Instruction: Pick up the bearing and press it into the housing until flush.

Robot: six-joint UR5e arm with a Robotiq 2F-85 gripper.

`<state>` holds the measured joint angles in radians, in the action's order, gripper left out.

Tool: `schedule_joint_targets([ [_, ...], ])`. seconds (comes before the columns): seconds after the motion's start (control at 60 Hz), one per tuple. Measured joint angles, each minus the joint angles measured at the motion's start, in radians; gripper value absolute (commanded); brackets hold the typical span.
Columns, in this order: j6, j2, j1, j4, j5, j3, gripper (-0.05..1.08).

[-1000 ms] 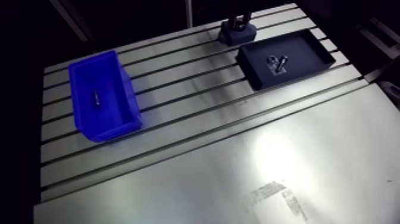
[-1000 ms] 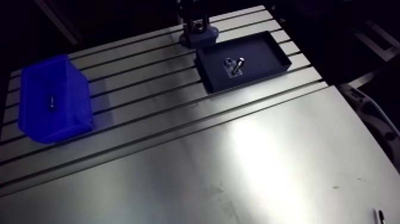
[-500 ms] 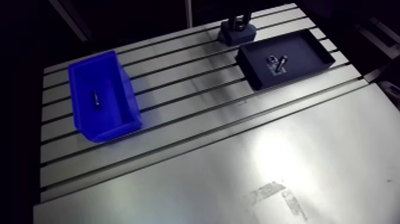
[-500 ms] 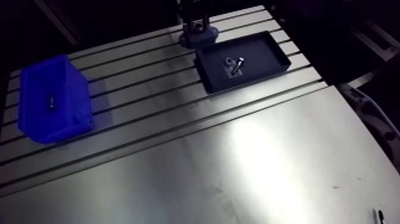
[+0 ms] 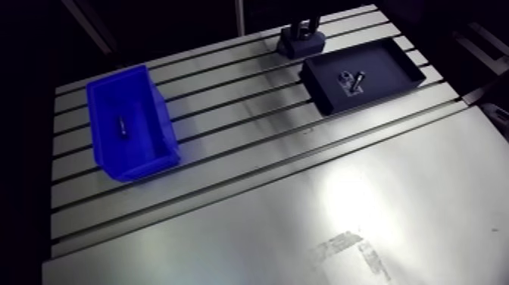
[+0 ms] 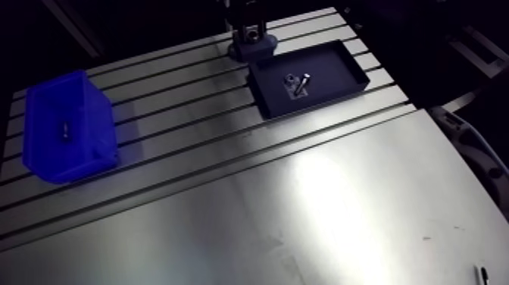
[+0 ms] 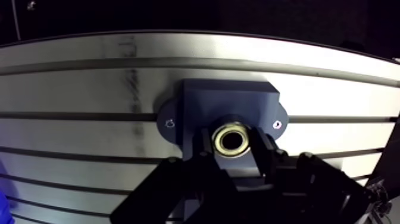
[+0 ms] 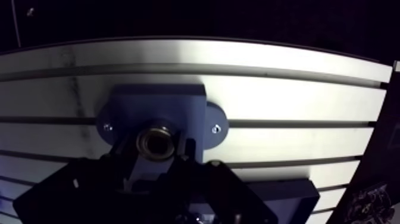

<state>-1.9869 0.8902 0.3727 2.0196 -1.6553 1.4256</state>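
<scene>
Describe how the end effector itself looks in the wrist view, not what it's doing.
The end effector is black all over, matte, with no markings that can be made out. Two blocky, flat-faced fingers rise from a wider, angular body whose sloping links spread out behind them.

- The arm view looks down from high on the arm, slanting across the bench (image 5: 250,227) toward its far edge; it stands well back, taking in the blue bin (image 5: 148,163), the black tray (image 5: 390,67) and the housing (image 5: 301,45) at the far end
- Its two eyes sit side by side, so the right eye shows the same things shifted sideways
- The wrist view looks steeply down past the jaws, very near the housing, which fills its middle, with the bearing (image 7: 233,139) between the jaws
- Both views share the housing and the slotted strip of bench around it
</scene>
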Motion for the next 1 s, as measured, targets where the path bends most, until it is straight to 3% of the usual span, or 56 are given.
schedule_joint_targets([
  [0.717,-0.002,0.001,0.0,0.0,0.001,0.005,0.65],
  [0.75,-0.002,0.001,0.0,0.0,0.001,0.005,0.6],
  [0.767,-0.002,0.001,0.0,0.0,0.001,0.005,0.38],
  [0.783,-0.002,0.001,0.0,0.0,0.001,0.005,0.38],
  [0.8,-0.002,0.001,0.0,0.0,0.001,0.005,0.06],
  [0.867,-0.002,0.002,0.001,0.0,0.004,0.006,0.0],
  [1.0,-0.003,0.008,0.001,0.0,0.008,0.007,0.0],
])
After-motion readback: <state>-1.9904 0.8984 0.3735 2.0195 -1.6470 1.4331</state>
